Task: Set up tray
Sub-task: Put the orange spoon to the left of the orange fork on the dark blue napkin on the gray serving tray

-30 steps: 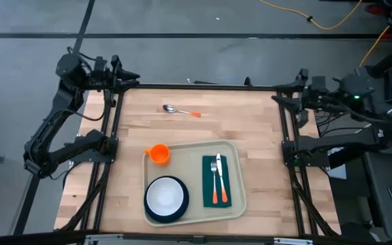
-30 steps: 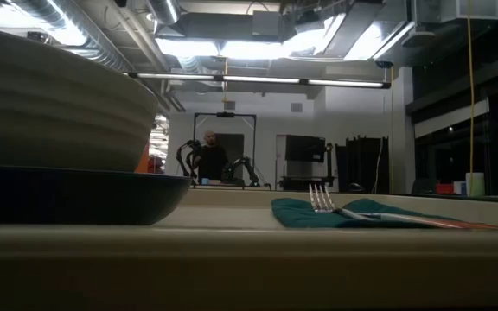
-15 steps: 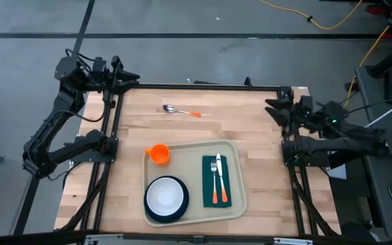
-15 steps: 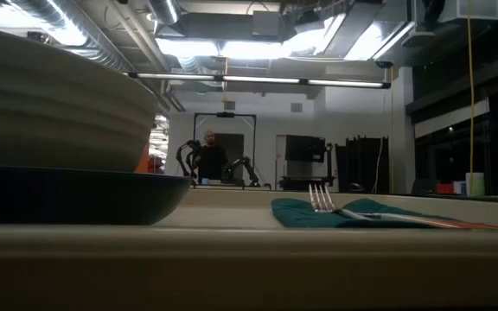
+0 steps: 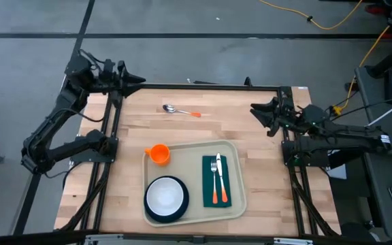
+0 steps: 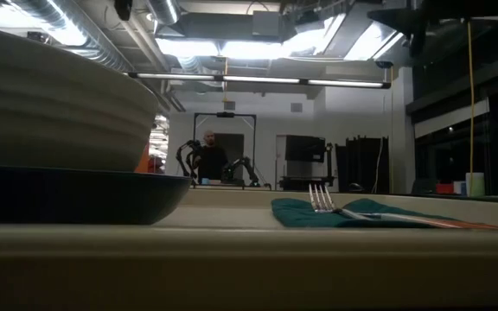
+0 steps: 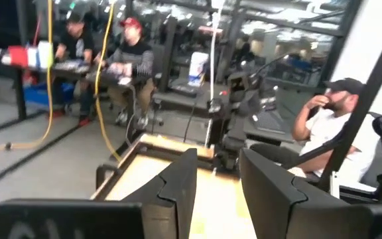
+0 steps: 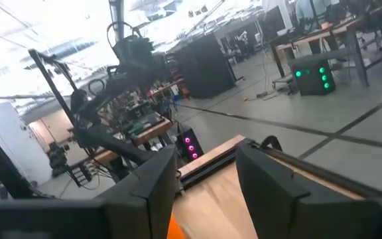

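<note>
Looking down on the desk (image 5: 250, 116), the tray (image 5: 233, 151) sits at about 6 o'clock, close to the near edge, and it is well stocked. On it, a white bowl (image 5: 166, 195) rests in a dark plate (image 5: 150, 209) at the tray's 7 o'clock corner, an orange cup (image 5: 158, 154) stands at its 10 o'clock corner, and a green napkin (image 5: 208, 180) lies along the 3 o'clock side carrying a fork (image 5: 214, 178) and a knife (image 5: 220, 175), both with orange handles, side by side. Off the tray, up at 12 o'clock on the bare wood, a spoon (image 5: 180, 110) with an orange handle lies alone, well apart from everything else. The left gripper (image 5: 133, 79) hangs at the desk's 10 o'clock corner, pointing inward over the frame; in its wrist view its fingers (image 7: 178, 192) stand parted with a clear gap and nothing between them. The right gripper (image 5: 258, 113) reaches in from the 2 o'clock edge, over the wood, fingers (image 8: 158, 182) spread apart and holding nothing. From desk level, the bowl and plate loom huge, the fork's tines (image 6: 320, 199) rise off the napkin, and a person (image 6: 209, 159) stands far back in the room.
</note>
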Action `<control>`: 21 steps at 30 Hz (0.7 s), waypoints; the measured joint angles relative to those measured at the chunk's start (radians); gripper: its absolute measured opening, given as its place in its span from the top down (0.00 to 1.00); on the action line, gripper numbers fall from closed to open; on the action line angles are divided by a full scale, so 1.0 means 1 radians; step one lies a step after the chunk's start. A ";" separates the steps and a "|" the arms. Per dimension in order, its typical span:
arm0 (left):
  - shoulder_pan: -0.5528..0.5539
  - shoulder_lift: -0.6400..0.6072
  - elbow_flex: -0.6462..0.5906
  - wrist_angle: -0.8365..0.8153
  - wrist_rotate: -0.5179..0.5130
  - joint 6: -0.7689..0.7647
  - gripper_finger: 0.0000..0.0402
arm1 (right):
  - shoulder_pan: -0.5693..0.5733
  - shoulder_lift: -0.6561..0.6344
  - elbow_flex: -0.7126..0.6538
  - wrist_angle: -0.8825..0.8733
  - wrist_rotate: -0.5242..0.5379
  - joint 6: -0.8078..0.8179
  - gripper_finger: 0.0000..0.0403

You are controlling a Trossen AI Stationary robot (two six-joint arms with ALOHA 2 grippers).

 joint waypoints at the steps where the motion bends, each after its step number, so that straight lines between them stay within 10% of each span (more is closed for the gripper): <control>1: -0.006 0.006 0.000 -0.016 -0.013 0.002 0.73 | 0.000 0.014 0.008 0.005 -0.001 -0.015 0.60; 21: -0.038 0.371 0.000 -0.196 -0.382 -0.196 0.71 | 0.000 0.148 0.091 -0.003 -0.023 -0.010 0.60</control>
